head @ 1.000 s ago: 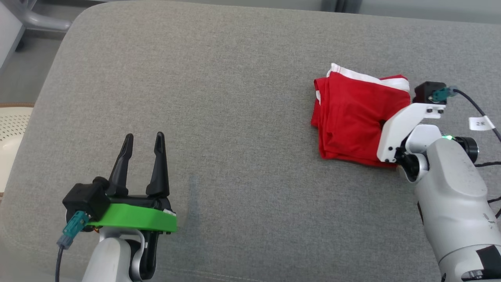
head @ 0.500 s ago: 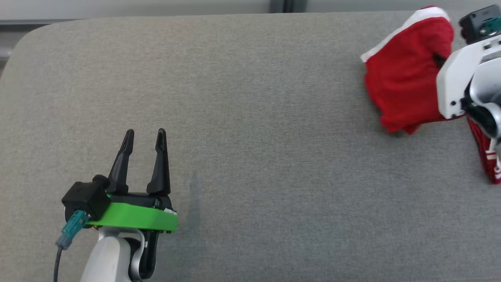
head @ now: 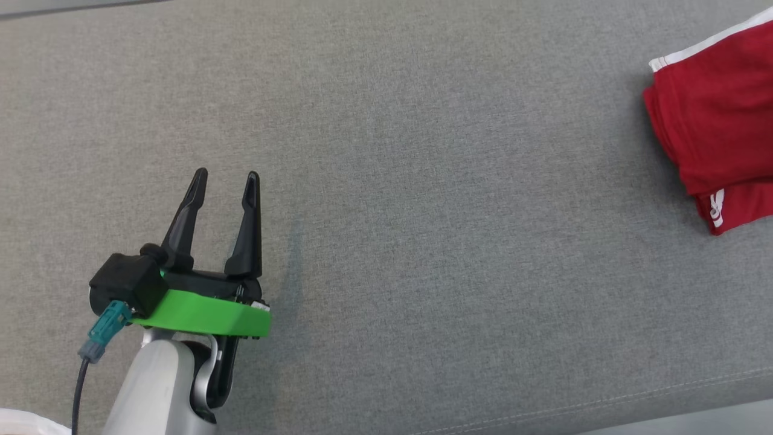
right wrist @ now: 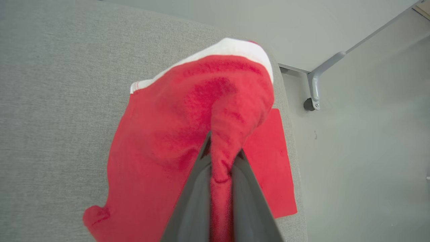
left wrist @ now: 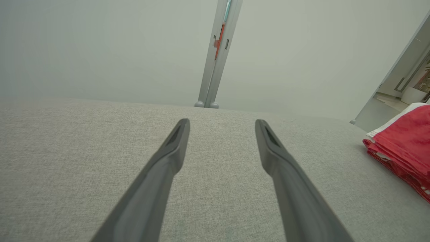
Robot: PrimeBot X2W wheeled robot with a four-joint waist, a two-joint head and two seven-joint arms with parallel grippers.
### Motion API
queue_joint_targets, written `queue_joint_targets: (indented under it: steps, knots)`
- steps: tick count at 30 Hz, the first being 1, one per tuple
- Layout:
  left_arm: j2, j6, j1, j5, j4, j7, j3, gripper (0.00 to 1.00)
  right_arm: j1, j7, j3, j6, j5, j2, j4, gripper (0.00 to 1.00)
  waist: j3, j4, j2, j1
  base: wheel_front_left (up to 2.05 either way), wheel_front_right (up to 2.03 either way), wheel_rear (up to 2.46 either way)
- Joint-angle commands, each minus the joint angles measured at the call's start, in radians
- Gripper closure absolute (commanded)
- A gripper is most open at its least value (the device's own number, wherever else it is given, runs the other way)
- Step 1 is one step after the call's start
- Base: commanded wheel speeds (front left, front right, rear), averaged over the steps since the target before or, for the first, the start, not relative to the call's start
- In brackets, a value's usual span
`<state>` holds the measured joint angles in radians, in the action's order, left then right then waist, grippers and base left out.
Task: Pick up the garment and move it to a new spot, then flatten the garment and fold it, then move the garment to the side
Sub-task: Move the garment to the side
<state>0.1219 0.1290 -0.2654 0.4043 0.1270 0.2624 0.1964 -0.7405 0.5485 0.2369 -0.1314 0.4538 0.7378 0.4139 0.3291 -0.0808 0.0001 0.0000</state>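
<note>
Near the front edge of the wide grey woven-fabric cushion (head: 423,211), toward its left end, the left hand (head: 226,174) hovers with its two dark fingers apart and nothing between them. The fingers point to the far edge of the cushion. In front of it and to its right, the middle of the cushion is bare fabric.

At the right end of the cushion is the red soft-cloth garment with a white band (head: 718,121), gathered in layers. The right hand (right wrist: 223,151) is closed tight on a raised fold of it. From this pinch the cloth hangs down and spreads, and a flat red part reaches the right edge of the cushion. The lowest cloth touches the cushion.

So the garment lies well apart from the left hand, along the length of the cushion to the right, and the right arm is clearly the nearer one, because it already holds the cloth. The new spot is probably the right end, so the carry would go rightward along the cushion.

A small white mark sits on the lower red layer, but it is too small to read. No other writing is legible.
</note>
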Motion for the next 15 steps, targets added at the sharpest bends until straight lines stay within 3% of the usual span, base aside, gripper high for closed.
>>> queue_joint_targets:
  steps: [1,6,15]
  knots:
    - [0.015,0.003,-0.023,0.000,-0.007,0.003,0.002,0.00,0.011,-0.025,0.019,0.002,-0.005,0.011,0.005,1.00,0.055,-0.015,-0.0001,0.0000,0.00,0.00,0.00]
    - [0.032,0.003,-0.049,0.006,-0.028,0.003,0.005,0.00,0.000,-0.116,0.046,0.002,-0.043,0.098,0.073,1.00,0.124,0.008,-0.0001,0.0000,0.00,0.00,0.00]
    - [0.043,0.003,-0.087,-0.009,-0.068,0.003,0.009,0.00,-0.026,-0.279,0.075,0.002,-0.212,0.154,0.157,1.00,0.199,0.051,-0.0001,0.0000,0.00,0.00,0.00]
